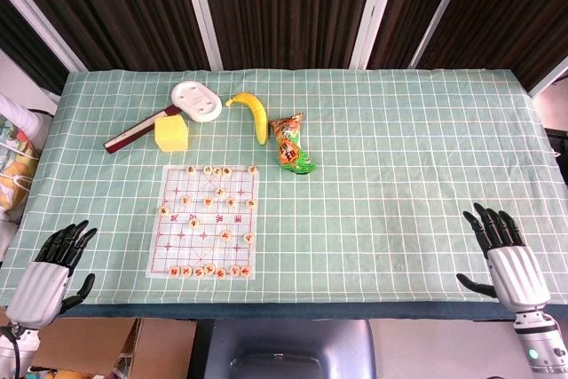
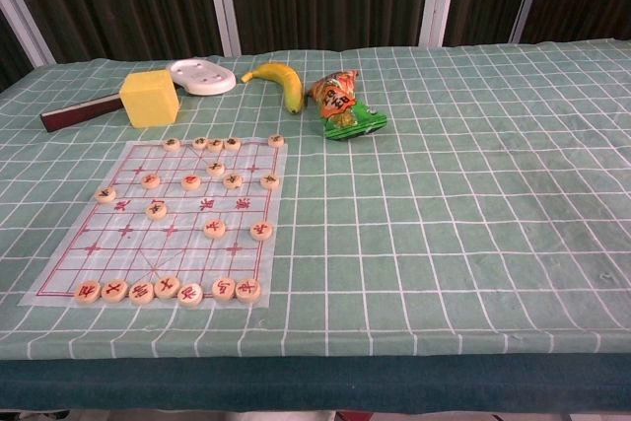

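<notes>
Both hands sat idle at the near table edge, so I'd call this a pre-reach stage: left hand (image 1: 55, 265) with fingers spread and empty just off the near-left corner of the chess board (image 1: 206, 221), right hand (image 1: 506, 255) likewise splayed and empty, well apart from everything. Nearest work item was the board with its round pieces (image 2: 168, 289) along the near row; a next move could take the left hand past the board's left side to the red handle by the yellow block. Chest view showed neither hand, piece markings were too small to read, and the snack bag (image 1: 291, 146) label was illegible.
</notes>
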`<action>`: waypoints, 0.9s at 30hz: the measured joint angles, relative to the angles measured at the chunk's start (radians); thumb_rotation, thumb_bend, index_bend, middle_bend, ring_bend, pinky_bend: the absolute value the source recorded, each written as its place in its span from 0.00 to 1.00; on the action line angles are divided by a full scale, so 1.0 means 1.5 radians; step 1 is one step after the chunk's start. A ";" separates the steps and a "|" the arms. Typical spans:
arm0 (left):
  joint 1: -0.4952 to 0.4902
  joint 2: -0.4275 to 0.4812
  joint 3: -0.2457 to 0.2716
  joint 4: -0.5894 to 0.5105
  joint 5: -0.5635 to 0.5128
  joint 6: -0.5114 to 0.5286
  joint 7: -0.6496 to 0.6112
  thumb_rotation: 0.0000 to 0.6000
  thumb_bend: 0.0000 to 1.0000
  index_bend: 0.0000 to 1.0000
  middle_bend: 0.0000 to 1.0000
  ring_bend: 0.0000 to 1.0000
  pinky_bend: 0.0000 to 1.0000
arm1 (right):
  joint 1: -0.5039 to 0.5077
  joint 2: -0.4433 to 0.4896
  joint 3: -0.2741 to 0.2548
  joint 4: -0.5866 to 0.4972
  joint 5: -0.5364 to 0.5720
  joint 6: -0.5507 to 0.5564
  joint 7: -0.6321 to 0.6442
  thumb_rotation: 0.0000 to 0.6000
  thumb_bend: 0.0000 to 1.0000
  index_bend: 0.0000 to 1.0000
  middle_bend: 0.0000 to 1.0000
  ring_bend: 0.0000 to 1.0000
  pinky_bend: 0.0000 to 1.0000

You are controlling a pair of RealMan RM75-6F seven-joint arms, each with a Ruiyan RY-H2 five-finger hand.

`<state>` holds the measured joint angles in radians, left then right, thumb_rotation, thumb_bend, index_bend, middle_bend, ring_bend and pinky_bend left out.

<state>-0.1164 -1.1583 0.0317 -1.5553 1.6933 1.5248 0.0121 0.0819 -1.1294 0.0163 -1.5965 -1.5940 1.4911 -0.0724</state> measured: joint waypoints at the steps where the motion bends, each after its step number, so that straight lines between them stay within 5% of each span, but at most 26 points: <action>1: -0.001 0.000 0.001 0.001 0.002 -0.001 -0.002 1.00 0.42 0.00 0.00 0.00 0.12 | 0.000 0.000 0.000 0.000 0.000 0.000 0.000 1.00 0.17 0.00 0.00 0.00 0.00; 4: -0.005 -0.002 0.001 0.003 0.006 -0.003 -0.008 1.00 0.42 0.00 0.00 0.00 0.15 | 0.000 0.001 -0.001 0.000 -0.002 0.000 0.002 1.00 0.18 0.00 0.00 0.00 0.00; 7: -0.027 -0.021 -0.006 0.010 0.018 -0.015 -0.031 1.00 0.41 0.00 0.07 0.10 0.32 | -0.001 0.002 -0.003 0.000 -0.006 0.000 0.008 1.00 0.17 0.00 0.00 0.00 0.00; 11: -0.076 -0.071 -0.046 0.021 0.008 -0.051 -0.032 1.00 0.40 0.02 0.50 0.63 0.84 | 0.002 0.000 -0.002 0.002 0.001 -0.006 0.004 1.00 0.18 0.00 0.00 0.00 0.00; 13: -0.098 -0.092 -0.067 0.023 -0.014 -0.077 -0.024 1.00 0.40 0.05 0.69 0.81 0.97 | 0.004 -0.001 0.001 0.003 0.006 -0.012 0.001 1.00 0.18 0.00 0.00 0.00 0.00; 16: -0.136 -0.123 -0.099 0.024 -0.064 -0.134 0.007 1.00 0.40 0.12 0.91 0.98 1.00 | 0.007 -0.003 0.004 0.003 0.015 -0.019 -0.001 1.00 0.17 0.00 0.00 0.00 0.00; 18: -0.160 -0.148 -0.120 0.025 -0.108 -0.172 0.036 1.00 0.40 0.19 0.99 1.00 1.00 | 0.009 -0.003 0.005 0.003 0.018 -0.024 -0.001 1.00 0.18 0.00 0.00 0.00 0.00; 27: -0.250 -0.252 -0.199 0.056 -0.359 -0.291 0.177 1.00 0.40 0.31 1.00 1.00 1.00 | 0.022 0.002 0.007 0.001 0.034 -0.056 0.010 1.00 0.17 0.00 0.00 0.00 0.00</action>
<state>-0.4909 -1.5358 -0.2666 -1.4721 1.1547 1.0876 0.2770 0.1144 -1.1263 0.0265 -1.5944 -1.5423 1.4074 -0.0577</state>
